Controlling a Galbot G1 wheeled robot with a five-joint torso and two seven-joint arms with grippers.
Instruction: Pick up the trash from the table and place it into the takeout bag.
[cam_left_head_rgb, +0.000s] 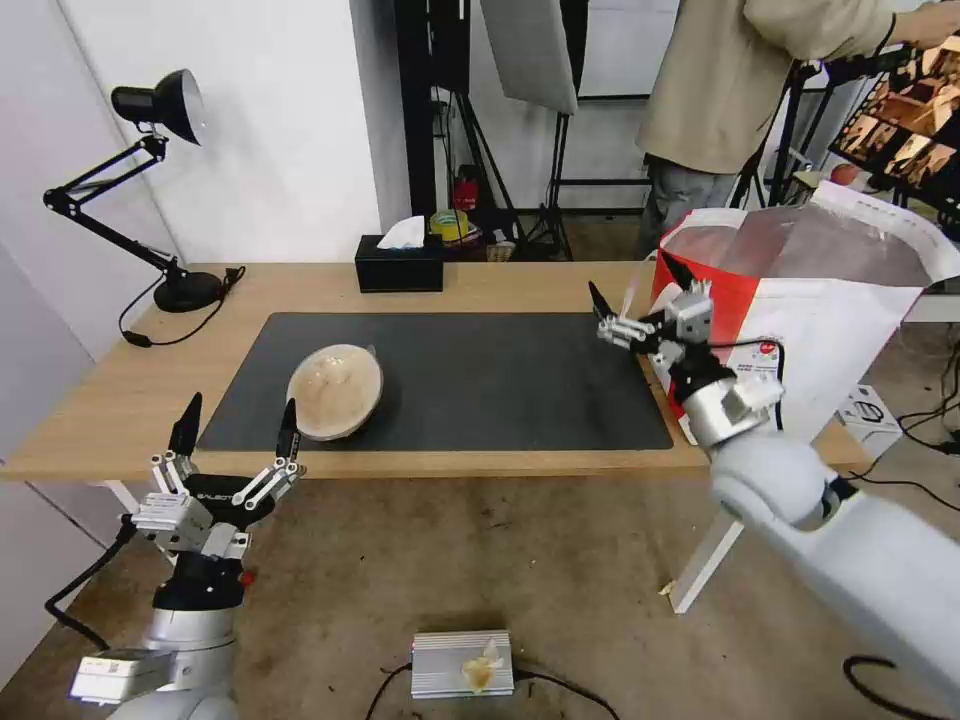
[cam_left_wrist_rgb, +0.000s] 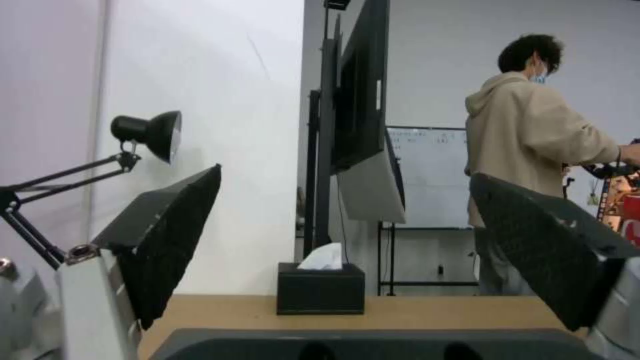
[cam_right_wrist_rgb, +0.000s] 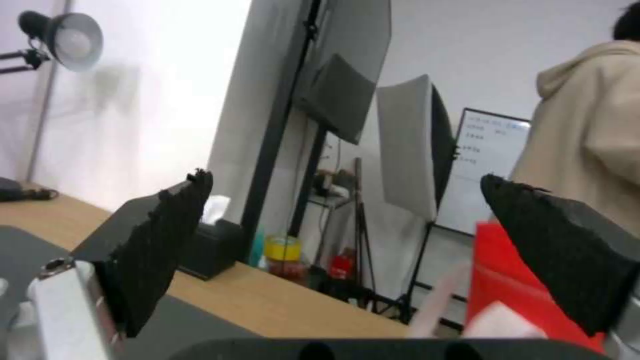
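Light-wood table (cam_left_head_rgb: 120, 400), dark grey mat (cam_left_head_rgb: 480, 385) over its middle. Tan bowl (cam_left_head_rgb: 334, 391) lies tilted on the mat's left part, near the front edge. Tissue box (cam_left_head_rgb: 399, 263) at the back edge, centre. Black lamp (cam_left_head_rgb: 160, 105) based at the back left corner. Takeout bag (cam_left_head_rgb: 830, 320) stands open at the table's right end, foil lining showing. Right gripper (cam_left_head_rgb: 640, 298) hovers just beside the bag's left wall, fingers spread, empty. Left gripper (cam_left_head_rgb: 237, 425) sits off the front edge, near the left, spread wide, empty. Concrete floor below, a silver box (cam_left_head_rgb: 462, 663) on it. Light stands and a whiteboard (cam_left_wrist_rgb: 427, 175) behind.
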